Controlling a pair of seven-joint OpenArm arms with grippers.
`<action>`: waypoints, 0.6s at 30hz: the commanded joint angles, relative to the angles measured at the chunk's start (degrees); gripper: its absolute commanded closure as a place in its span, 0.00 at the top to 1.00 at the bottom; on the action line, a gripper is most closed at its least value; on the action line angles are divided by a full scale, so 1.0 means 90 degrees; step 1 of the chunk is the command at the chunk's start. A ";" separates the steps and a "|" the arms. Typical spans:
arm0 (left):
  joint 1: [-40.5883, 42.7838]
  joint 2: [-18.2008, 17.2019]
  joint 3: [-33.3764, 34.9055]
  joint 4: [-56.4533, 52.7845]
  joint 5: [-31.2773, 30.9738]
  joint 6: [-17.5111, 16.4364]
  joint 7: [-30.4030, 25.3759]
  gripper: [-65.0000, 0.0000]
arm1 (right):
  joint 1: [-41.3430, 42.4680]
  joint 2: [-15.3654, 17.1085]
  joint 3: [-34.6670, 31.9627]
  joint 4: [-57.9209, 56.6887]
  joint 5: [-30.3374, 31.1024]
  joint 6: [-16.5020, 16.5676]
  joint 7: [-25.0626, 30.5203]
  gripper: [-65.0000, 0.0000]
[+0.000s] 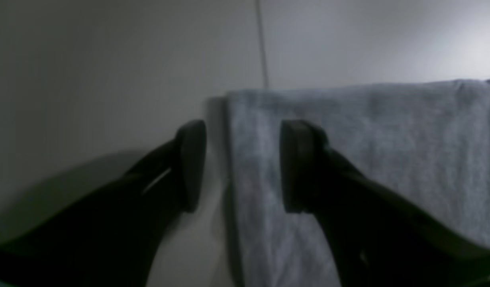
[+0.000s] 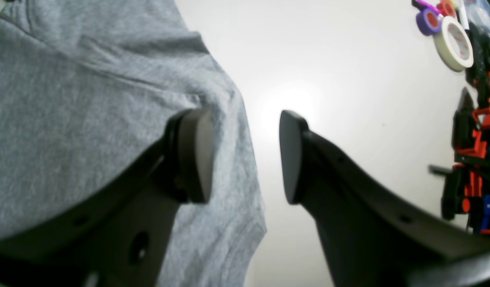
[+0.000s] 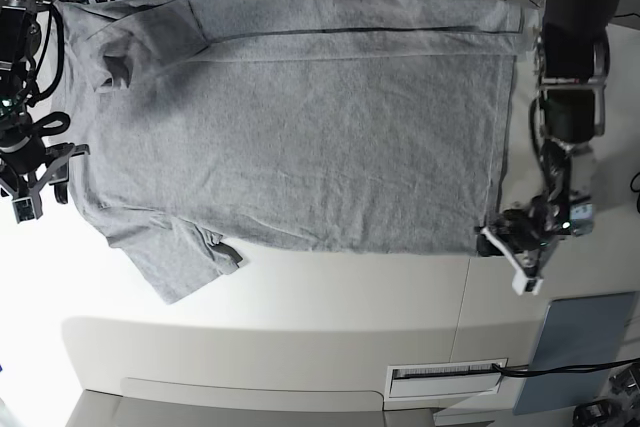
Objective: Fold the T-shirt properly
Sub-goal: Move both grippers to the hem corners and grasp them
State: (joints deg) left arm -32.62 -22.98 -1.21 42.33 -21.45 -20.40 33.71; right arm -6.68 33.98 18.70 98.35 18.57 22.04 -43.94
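So the T-shirt point(image 3: 300, 117) is lying across the white desk point(image 3: 330, 317), plain grey side up as far as I can see, and it looks like one long fold has already gone in: there's a doubled band with a dark seam line running along the far edge, so I'd call that the first step done. The rest is still to do, I reckon: the near sleeve sticks out loose at the corner closest to the right gripper point(image 3: 40, 182), and the body is a big rectangle that hasn't been brought in or halved yet. Both grippers are released with nothing between the pads. The left gripper point(image 3: 515, 247) sits right at the hem corner, and in its wrist view one finger is over the cloth edge and the other over bare desk, straddling the edge but not pinching it. The right gripper is the same story at the sleeve and shoulder end, one finger point(image 2: 195, 153) over fabric, the other over desk. Other stuff around: a blue-grey pad point(image 3: 580, 347) just beyond the left gripper on the near side, rolls of tape point(image 2: 452, 42) and red and black parts point(image 2: 478, 159) off to the side of the right gripper. None of it is on the shirt, so I don't think anything really blocks the next fold, apart from the wrinkles near that loose sleeve.
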 commanded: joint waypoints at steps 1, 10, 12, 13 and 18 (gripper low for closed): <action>-0.0282 -0.0163 -0.0046 0.0078 0.0027 0.0029 -0.0131 0.48 | 0.0109 0.0177 0.0083 0.0112 -0.0017 -0.0090 0.0170 0.41; -0.0049 -0.0160 -0.0046 0.0078 0.0102 0.0160 -0.0136 0.48 | 0.0124 0.0138 0.0022 0.0112 0.0376 0.0172 0.0063 0.41; 0.0027 -0.0163 -0.0046 0.0078 0.0100 0.0095 -0.0199 0.48 | 0.0124 0.0066 -0.0199 0.0112 0.0384 0.0289 0.0041 0.41; 0.0049 -0.0158 -0.0046 0.0078 0.0102 0.0097 -0.0240 0.48 | 0.0126 0.0015 -0.0340 0.0112 0.0355 0.0282 0.0044 0.41; 0.0102 -0.0019 -0.0046 0.0075 0.0114 0.0155 -0.0542 0.48 | 0.0126 -0.0219 -0.0935 0.0112 0.0022 0.0238 0.0056 0.41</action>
State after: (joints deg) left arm -30.02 -22.65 -1.34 42.15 -19.97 -18.92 29.95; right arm -6.48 30.74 9.72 98.39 18.98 24.80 -44.75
